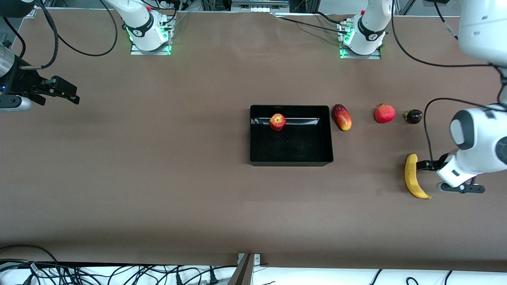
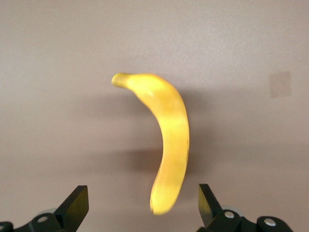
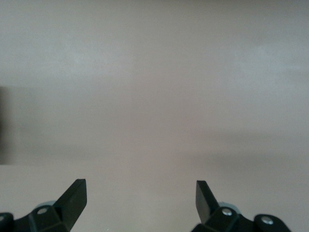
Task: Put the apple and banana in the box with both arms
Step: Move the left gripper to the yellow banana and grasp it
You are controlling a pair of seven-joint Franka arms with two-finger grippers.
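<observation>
The black box (image 1: pixel 292 161) sits mid-table with the apple (image 1: pixel 277 122) inside it, by the wall nearest the robots' bases. The banana (image 1: pixel 414 176) lies on the table toward the left arm's end, nearer the front camera than the box. My left gripper (image 1: pixel 424 165) is low beside the banana. In the left wrist view the left gripper (image 2: pixel 142 205) is open, and one end of the banana (image 2: pixel 169 140) lies between its fingertips, untouched. My right gripper (image 1: pixel 73 94) waits at the right arm's end and is open and empty (image 3: pixel 140 198) over bare table.
Three other fruits lie in a row beside the box toward the left arm's end: an elongated red-yellow fruit (image 1: pixel 342 117), a round red crowned fruit (image 1: pixel 384 113) and a small dark purple fruit (image 1: pixel 413 116). Cables run along the table's front edge.
</observation>
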